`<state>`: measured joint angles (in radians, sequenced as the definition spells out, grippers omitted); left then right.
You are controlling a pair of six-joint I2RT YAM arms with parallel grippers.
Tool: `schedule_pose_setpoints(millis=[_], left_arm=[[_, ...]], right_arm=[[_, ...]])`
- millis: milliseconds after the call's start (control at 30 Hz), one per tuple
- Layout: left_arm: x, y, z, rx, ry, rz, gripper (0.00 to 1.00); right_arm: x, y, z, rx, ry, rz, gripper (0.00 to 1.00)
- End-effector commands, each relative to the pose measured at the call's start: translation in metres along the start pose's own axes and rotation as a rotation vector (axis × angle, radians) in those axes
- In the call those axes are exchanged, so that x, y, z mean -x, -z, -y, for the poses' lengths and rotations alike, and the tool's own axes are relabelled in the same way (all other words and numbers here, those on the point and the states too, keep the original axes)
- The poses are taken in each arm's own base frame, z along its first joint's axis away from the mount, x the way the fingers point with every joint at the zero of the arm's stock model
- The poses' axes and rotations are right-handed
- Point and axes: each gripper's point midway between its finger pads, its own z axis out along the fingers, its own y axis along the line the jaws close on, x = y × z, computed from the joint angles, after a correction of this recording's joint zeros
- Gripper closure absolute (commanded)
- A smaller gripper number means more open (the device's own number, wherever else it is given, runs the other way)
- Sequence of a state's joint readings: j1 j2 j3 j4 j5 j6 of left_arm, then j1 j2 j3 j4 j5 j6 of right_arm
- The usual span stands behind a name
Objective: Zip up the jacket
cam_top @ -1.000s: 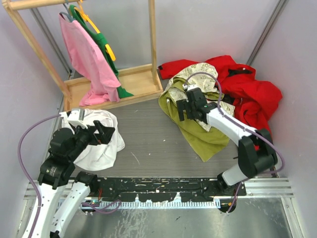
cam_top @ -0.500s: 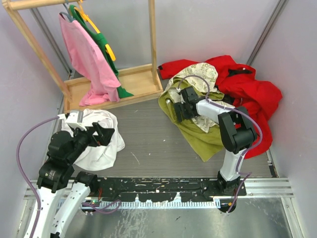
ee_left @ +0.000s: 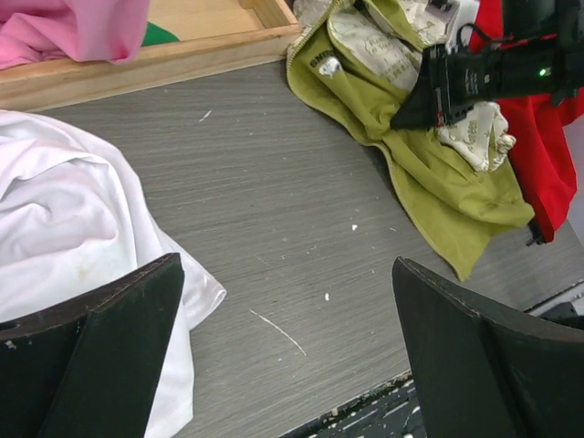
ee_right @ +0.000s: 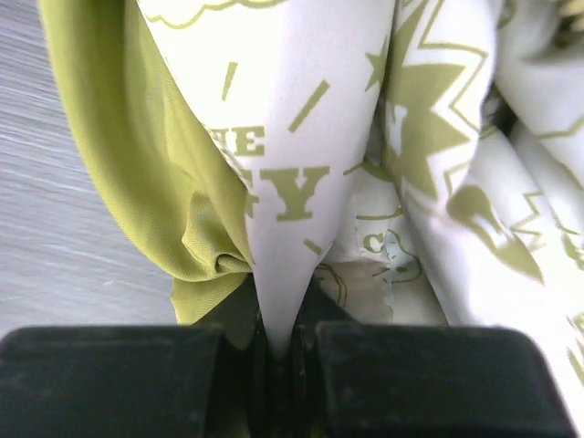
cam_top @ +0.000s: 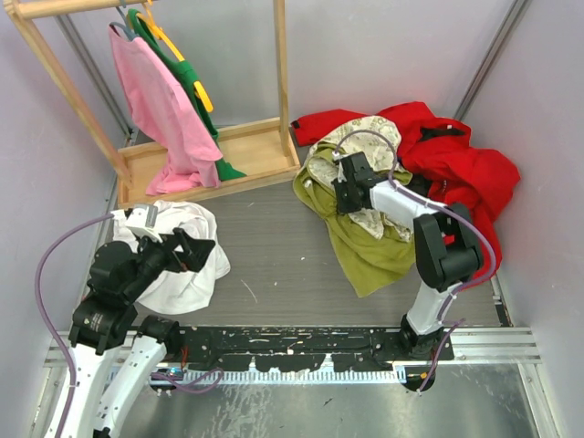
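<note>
The jacket (cam_top: 365,246) lies crumpled at the table's right, olive outside and cream printed lining upward (ee_left: 429,173). My right gripper (cam_top: 339,196) is on its left upper part, shut on a fold of the cream lining with olive cloth beside it (ee_right: 301,137); in the right wrist view the fold runs down between the closed fingers of the gripper (ee_right: 283,338). No zipper shows. My left gripper (cam_top: 196,251) hovers open over the table's left, nothing between its fingers (ee_left: 287,301), by the edge of a white garment.
A bright red jacket (cam_top: 456,164) lies behind and under the olive one at the right wall. The white garment (cam_top: 187,265) is bunched at the near left. A wooden rack (cam_top: 267,147) with a pink shirt (cam_top: 164,109) stands at the back left.
My right gripper has gone from open to shut on the jacket's lining, and the olive hem has pulled in slightly. The left arm has barely moved.
</note>
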<state>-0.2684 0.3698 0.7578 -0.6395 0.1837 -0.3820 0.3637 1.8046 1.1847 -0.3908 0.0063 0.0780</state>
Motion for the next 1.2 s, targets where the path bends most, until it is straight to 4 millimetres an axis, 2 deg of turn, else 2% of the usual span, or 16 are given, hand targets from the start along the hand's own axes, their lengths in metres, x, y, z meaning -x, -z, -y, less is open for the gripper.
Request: schedule_pose_setpoints(millis=[0, 133, 233, 433, 500, 633, 833, 900, 967, 1067, 1167], left_arm=[[0.007, -0.004, 0.02, -0.108, -0.011, 0.005, 0.02], [0.008, -0.008, 0.037, -0.192, 0.015, -0.02, 0.02], [0.006, -0.015, 0.039, -0.203, 0.053, -0.041, 0.02], [0.002, -0.029, 0.047, -0.252, 0.151, -0.061, 0.02], [-0.002, -0.035, 0.048, -0.263, 0.191, -0.079, 0.02], [-0.017, -0.05, 0.04, -0.238, 0.24, -0.12, 0.02], [-0.051, -0.075, 0.025, -0.196, 0.312, -0.178, 0.02], [-0.066, -0.082, 0.02, -0.175, 0.312, -0.215, 0.02], [-0.082, -0.088, 0.014, -0.142, 0.3, -0.253, 0.02], [-0.096, -0.092, 0.015, -0.126, 0.289, -0.297, 0.02], [-0.105, -0.096, 0.017, -0.108, 0.244, -0.323, 0.02]], right_arm=[[0.081, 0.067, -0.042, 0.181, -0.079, 0.296, 0.99], [0.108, 0.099, -0.069, 0.289, -0.147, 0.415, 0.99], [0.124, 0.126, -0.091, 0.397, -0.211, 0.501, 0.99], [0.141, 0.166, -0.128, 0.577, -0.287, 0.591, 0.99], [0.142, 0.172, -0.137, 0.619, -0.294, 0.595, 0.99], [0.129, 0.163, -0.139, 0.625, -0.315, 0.582, 0.99], [0.086, 0.124, -0.111, 0.495, -0.371, 0.562, 0.86], [0.073, 0.113, -0.107, 0.485, -0.377, 0.54, 0.77], [0.061, 0.11, -0.105, 0.48, -0.355, 0.529, 0.59], [0.046, 0.109, -0.097, 0.43, -0.287, 0.508, 0.4], [0.032, 0.116, -0.085, 0.364, -0.229, 0.49, 0.33]])
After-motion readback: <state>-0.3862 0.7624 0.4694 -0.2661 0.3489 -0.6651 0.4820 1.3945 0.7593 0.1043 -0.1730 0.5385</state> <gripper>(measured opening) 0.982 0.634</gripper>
